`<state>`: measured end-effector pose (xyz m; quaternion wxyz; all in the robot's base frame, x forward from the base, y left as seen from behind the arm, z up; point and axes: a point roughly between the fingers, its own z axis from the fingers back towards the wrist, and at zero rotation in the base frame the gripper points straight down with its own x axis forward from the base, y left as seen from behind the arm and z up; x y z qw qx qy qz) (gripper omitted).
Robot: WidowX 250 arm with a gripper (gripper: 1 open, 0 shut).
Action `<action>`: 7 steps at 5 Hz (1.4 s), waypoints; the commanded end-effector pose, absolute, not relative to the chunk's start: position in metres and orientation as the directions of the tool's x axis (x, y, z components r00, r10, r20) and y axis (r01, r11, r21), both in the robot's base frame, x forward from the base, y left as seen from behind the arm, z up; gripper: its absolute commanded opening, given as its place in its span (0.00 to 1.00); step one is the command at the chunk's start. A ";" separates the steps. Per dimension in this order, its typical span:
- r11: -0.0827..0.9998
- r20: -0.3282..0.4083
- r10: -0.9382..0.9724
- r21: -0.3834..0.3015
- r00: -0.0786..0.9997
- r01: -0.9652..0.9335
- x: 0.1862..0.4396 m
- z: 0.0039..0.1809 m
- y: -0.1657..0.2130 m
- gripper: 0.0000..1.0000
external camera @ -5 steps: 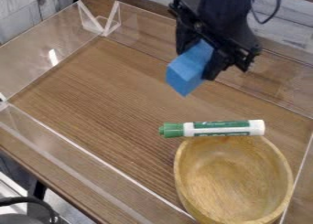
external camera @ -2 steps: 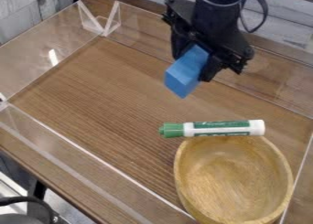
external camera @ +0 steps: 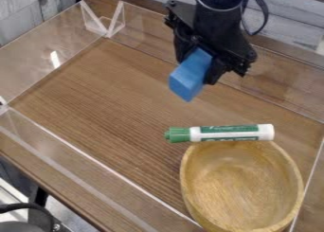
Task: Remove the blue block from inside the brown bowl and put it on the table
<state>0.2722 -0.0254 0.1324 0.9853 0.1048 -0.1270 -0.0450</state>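
above the wood-grain brown tabletop (external camera: 101, 108), beyond the bowl: one small solid bright-blue rectangular block (external camera: 191, 74), hanging tilted beneath the black robot gripper (external camera: 200, 58). gripper: closing its jaws on the upper part of the block, leaving no open gap that shows; gripping the block and nothing else.

item, round shallow light-brown wooden bowl with thick rim (external camera: 188, 184): sitting at the near right of the view, holding nothing that shows inside.

item, green-and-white cylindrical marker (external camera: 219, 133): lying just beside the bowl's far rim, between bowl and block as the camera is seeing them; whether it is touching the rim, cannot tell.

item, low clear acrylic wall (external camera: 95, 169): bordering the tabletop on the near left.

done: the block is being held outside the bowl, so the removal is counting as complete.

left: lowering, setting down, letting go. the block is appearing to hang over the table, its height being hard to judge from one view. the work is standing, by judgement, past its halfway mark, the placing still wanting. the tilt is possibly risking a topple on release.
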 end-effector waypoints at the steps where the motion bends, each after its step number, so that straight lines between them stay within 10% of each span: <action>1: 0.977 0.286 -0.101 0.212 0.953 0.040 0.288 0.136 -0.028 0.00; 7: 0.990 0.432 -0.071 0.143 0.899 0.010 0.330 0.099 -0.041 0.00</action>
